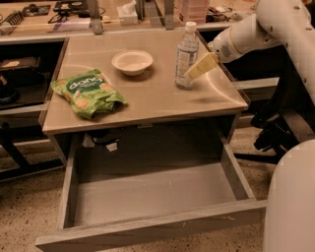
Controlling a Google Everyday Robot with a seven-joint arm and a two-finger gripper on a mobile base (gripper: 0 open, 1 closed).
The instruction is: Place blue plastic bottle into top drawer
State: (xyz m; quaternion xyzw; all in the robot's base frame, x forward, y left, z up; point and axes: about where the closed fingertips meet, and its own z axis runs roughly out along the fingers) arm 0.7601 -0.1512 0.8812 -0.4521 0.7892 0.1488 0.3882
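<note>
The blue plastic bottle [186, 53], clear with a white cap and a pale label, stands upright at the back right of the tabletop [147, 103]. My gripper [191, 73] reaches in from the right on the white arm [246, 34]. Its pale yellow tip lies against the bottle's lower right side. The top drawer [152, 197] is pulled fully out below the tabletop. Its grey inside holds something black and white at the back left.
A white bowl [132, 62] sits left of the bottle. A green snack bag [86, 92] lies at the table's left front. A cluttered counter [74, 15] runs behind the table. Part of my white arm shows at the drawer's right front corner.
</note>
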